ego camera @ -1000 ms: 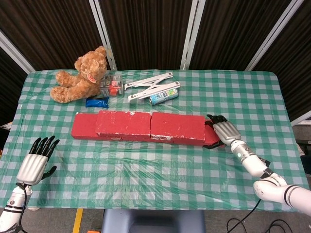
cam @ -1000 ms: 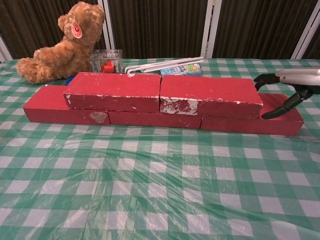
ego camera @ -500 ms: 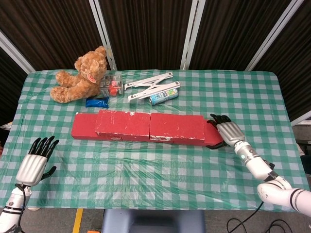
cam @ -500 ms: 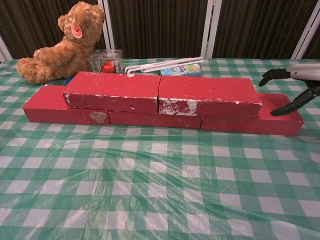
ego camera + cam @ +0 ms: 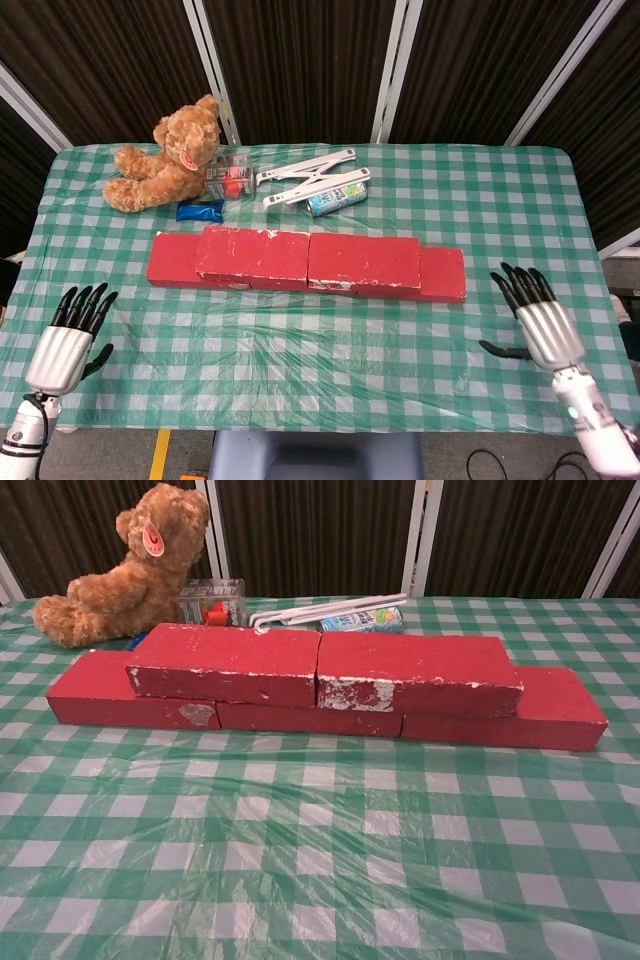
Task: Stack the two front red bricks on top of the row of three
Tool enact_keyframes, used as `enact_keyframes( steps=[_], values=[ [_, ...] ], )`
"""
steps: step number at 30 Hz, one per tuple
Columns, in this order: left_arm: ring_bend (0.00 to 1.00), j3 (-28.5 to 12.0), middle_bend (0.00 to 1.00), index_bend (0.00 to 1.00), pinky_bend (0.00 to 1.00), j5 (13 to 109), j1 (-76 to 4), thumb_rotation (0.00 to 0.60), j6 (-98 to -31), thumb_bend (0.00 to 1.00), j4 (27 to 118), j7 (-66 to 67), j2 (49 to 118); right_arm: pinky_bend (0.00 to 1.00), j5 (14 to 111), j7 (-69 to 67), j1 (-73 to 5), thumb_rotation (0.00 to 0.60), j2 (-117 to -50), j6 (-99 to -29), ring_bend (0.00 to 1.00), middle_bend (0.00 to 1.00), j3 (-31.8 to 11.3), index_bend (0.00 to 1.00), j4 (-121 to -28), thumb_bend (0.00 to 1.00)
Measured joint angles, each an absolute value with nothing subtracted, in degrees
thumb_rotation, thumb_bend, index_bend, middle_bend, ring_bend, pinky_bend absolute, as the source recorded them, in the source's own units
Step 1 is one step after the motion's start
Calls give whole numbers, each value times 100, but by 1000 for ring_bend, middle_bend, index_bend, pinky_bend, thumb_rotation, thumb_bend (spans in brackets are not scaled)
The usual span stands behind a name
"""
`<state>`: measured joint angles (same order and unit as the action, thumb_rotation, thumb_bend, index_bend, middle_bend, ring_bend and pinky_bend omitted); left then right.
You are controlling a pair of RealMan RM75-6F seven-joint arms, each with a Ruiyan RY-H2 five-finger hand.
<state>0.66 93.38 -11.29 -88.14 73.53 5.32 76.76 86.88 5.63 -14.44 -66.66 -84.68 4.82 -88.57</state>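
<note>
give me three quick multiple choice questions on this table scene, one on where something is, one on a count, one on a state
1. Where is the teddy bear?
A. far left of the table
B. near right
C. on the bricks

2. How many red bricks lie on top of the bottom row?
A. one
B. two
C. three

3. What is the right hand doing?
A. gripping a brick
B. pressing the can
C. holding nothing, fingers spread

Answers:
1 A, it sits behind the row's left end.
2 B, the left upper brick and right upper brick lie end to end.
3 C, it is off the bricks, over the tablecloth.
</note>
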Motion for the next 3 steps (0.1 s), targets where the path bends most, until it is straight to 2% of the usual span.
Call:
enact_keyframes(
  steps=[3],
  values=[
    [0,122,0,0,22,9381,-1070,600,-8832,312,7612,725,7607,0,9149,671,-869,433,-6673,-9183,0,0,634,0,-8817,260]
  ],
)
